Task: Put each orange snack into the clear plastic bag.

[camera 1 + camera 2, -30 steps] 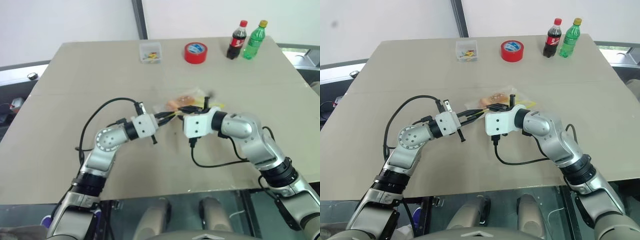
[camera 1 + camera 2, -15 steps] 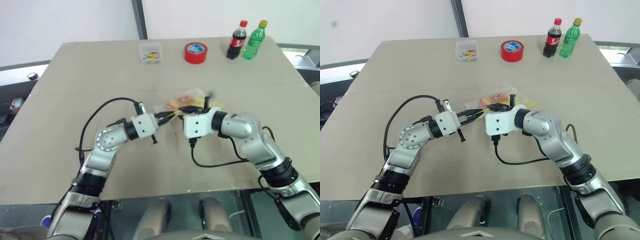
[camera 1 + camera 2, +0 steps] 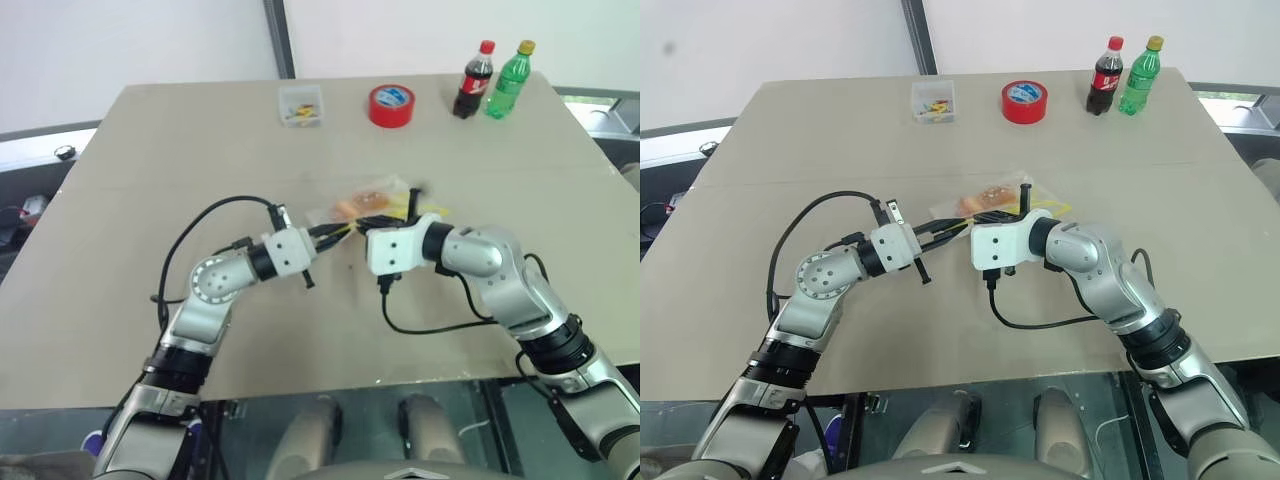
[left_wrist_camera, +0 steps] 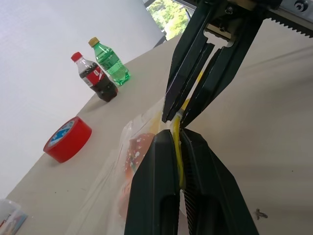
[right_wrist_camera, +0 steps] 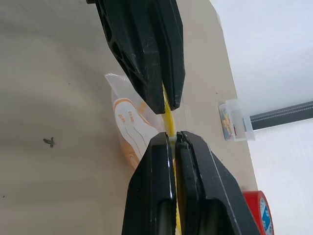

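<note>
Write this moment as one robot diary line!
left tool: shut on yellow strip | right tool: shut on yellow strip | orange snacks: inside clear plastic bag

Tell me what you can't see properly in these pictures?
- Orange snacks: inside the clear plastic bag in the eye views; whether both are in is unclear, since crinkly plastic and the right gripper cover part.
- Yellow strip: mostly hidden between the left gripper fingers.
- Small clear box: contents too small to tell.
- Bottles: labels too small to read.

My head pair looks down over table [image 3: 150, 150]; both wrist cams sit close, facing opposite, sharing bag's yellow strip [image 5: 169, 115]
</note>
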You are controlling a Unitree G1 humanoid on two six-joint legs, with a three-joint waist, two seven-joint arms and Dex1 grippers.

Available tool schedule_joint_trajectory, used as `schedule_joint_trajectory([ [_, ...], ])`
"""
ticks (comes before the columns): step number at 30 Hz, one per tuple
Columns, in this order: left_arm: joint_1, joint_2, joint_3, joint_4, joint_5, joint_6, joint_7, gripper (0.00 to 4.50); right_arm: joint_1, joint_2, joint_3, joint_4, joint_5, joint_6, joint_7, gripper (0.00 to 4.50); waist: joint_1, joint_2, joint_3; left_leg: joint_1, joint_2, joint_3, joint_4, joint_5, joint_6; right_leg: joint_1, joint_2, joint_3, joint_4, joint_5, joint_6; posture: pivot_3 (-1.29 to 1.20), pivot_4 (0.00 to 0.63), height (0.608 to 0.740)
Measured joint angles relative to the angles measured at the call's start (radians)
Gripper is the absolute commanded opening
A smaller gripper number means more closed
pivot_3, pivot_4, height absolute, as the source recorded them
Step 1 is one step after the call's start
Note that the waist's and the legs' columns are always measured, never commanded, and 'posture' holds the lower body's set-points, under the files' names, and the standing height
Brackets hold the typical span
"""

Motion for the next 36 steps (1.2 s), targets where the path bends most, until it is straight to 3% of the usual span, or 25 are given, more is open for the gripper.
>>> schedule_joint_trajectory([
  [11, 0.004, -0.011, 0.002, -0.001, -0.018, 0.0, 0.015, 0.0, 0.003, -0.018, -0.011, -0.001, 0.003, 0.02, -0.018, 0.05, 0.001, 0.0, 0.0, 0.0, 0.0, 0.0, 0.0, 0.0, 0.0, 0.0, 0.0, 0.0, 0.0, 0.0, 0.0, 0.0, 0.15, 0.74],
  [17, 0.032, 0.005, 0.026, -0.009, -0.054, -0.005, 0.012, 0.0, 0.039, -0.161, -0.132, 0.07, -0.004, 0.059, -0.074, 0.05, 0.008, 0.0, 0.0, 0.0, 0.0, 0.0, -0.001, 0.0, 0.0, 0.0, 0.0, 0.0, 0.0, 0.0, 0.0, 0.0, 0.15, 0.74],
  [26, 0.003, 0.004, 0.041, -0.004, -0.058, 0.009, 0.035, 0.0, 0.051, -0.202, -0.164, 0.111, 0.0, 0.07, -0.117, 0.05, 0.004, 0.0, 0.0, 0.0, 0.0, 0.001, -0.001, 0.0, 0.0, 0.0, 0.0, 0.001, 0.0, 0.0, 0.0, 0.0, 0.15, 0.74],
  [34, -0.378, -0.048, 0.068, 0.317, -0.077, 0.053, 0.065, 0.0, -0.263, -0.203, -0.166, 0.421, -0.022, -0.032, -0.278, 0.05, -0.001, 0.0, 0.0, -0.001, 0.0, 0.001, -0.001, 0.0, 0.0, 0.0, 0.0, 0.0, -0.002, 0.0, 0.001, 0.0, 0.15, 0.74],
  [36, -0.411, -0.048, 0.068, 0.354, -0.076, 0.045, 0.064, 0.0, -0.286, -0.204, -0.166, 0.448, -0.024, -0.051, -0.295, 0.05, -0.003, 0.0, 0.0, -0.002, 0.0, 0.001, -0.002, 0.0, 0.0, -0.002, 0.0, 0.0, -0.003, 0.0, 0.0, 0.0, 0.15, 0.74],
])
